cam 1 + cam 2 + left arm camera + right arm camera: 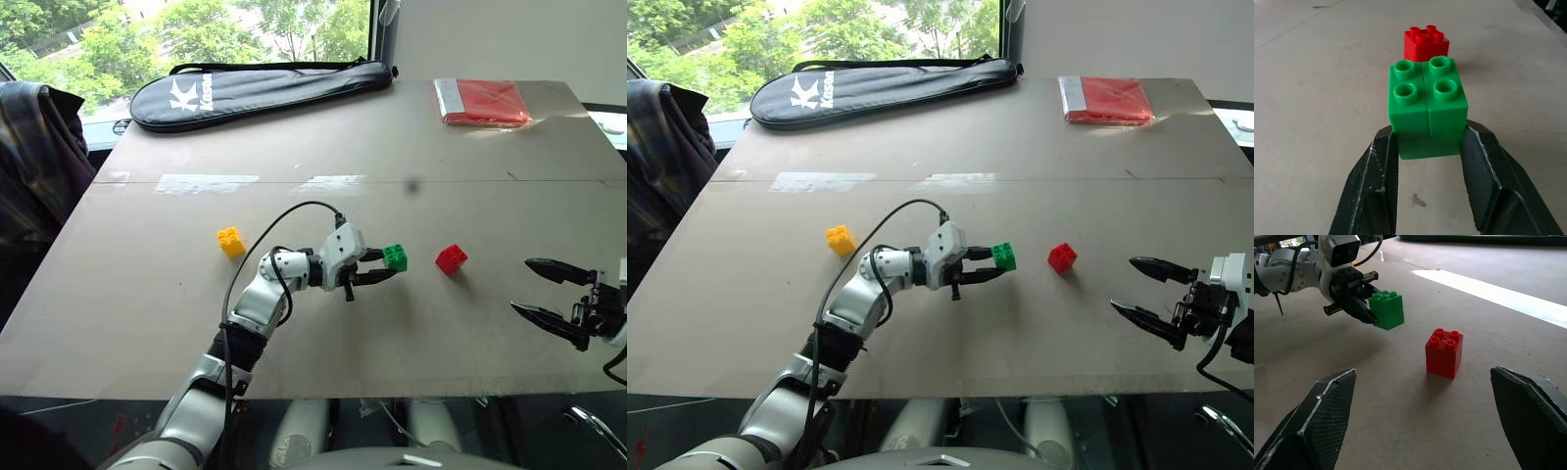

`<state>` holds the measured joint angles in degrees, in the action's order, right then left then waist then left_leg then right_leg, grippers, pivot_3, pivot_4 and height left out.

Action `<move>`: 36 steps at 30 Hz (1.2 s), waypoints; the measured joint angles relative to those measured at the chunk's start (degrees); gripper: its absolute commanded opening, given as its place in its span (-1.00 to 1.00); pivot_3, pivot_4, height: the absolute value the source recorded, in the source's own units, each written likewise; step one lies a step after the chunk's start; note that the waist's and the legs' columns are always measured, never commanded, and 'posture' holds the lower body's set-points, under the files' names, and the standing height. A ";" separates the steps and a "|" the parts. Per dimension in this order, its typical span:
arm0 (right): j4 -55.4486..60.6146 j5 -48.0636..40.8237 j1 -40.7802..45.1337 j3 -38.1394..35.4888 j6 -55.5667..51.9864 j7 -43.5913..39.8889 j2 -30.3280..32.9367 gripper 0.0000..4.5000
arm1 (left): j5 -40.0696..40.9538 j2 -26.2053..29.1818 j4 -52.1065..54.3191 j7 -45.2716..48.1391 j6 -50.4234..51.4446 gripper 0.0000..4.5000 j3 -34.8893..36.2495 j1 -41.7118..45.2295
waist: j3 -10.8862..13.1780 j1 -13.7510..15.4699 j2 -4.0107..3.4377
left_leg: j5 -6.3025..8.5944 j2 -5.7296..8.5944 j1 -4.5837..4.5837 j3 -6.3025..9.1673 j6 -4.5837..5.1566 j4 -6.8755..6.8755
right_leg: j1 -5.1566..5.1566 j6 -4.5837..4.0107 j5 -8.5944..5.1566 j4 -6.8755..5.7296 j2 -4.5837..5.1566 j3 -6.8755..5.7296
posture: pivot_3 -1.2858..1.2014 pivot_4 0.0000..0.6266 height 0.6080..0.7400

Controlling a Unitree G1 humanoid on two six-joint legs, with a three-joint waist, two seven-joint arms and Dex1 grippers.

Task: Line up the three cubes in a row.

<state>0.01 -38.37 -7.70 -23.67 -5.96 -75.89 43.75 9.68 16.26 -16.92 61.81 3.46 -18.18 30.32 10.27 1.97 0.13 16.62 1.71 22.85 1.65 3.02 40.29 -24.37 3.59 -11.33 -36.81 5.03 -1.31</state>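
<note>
My left gripper is shut on the green cube and holds it a little above the table, pointing toward the red cube. In the left wrist view the green cube sits between my two black fingers, studs up. The red cube rests on the table just right of the green one, a short gap apart. The yellow cube lies on the table to the left, behind my left forearm. My right gripper hangs open near the table's right front, pointing at the red cube.
A black racket bag lies along the table's far edge. A flat red packet sits at the far right. Tape strips mark the board seam. A jacket hangs on a chair at the left.
</note>
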 measured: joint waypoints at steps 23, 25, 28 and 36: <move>1.27 0.05 -2.15 -0.01 2.39 2.34 -2.08 1.00 | -5.37 -2.97 -14.17 4.36 -8.50 -0.24 -0.94 7.81 | 0.01 0.06 0.01 | 0.00 0.00 0.00 0.02 0.01 0.00 | 0.00 0.01 0.00 0.00 0.00 -0.02 | 0.03 -0.52 0.31; 1.27 0.07 -2.05 0.05 2.40 2.54 -2.17 1.00 | -6.43 -3.02 -15.80 3.77 -10.21 0.15 -0.94 8.60 | 0.01 0.05 0.01 | 0.00 0.00 0.00 0.02 0.01 0.00 | 0.00 0.02 0.00 0.00 -0.01 -0.02 | 0.03 -0.52 0.31; 1.26 0.12 -1.89 0.08 2.48 2.65 -2.24 1.00 | -7.74 -3.11 -18.61 2.97 -11.96 0.77 -0.87 10.31 | 0.01 0.05 0.01 | 0.00 0.00 0.00 0.02 0.01 0.00 | 0.00 0.02 0.00 0.00 -0.02 -0.02 | 0.03 -0.52 0.31; 1.20 0.77 -1.72 0.10 2.78 3.07 -2.61 1.00 | -8.28 -3.90 -22.36 3.22 -14.55 0.97 -0.37 12.12 | 0.01 0.04 0.02 | 0.00 0.01 0.01 0.02 0.01 0.00 | 0.00 0.02 0.00 -0.01 -0.02 -0.03 | 0.03 -0.52 0.31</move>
<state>1.21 -37.59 -9.42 -23.58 -3.18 -72.82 41.14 1.40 12.36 -39.28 65.02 -11.10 -18.56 42.44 10.27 2.01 0.14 16.62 1.72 22.86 1.67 3.03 40.30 -24.37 3.61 -11.33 -36.82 5.01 -1.34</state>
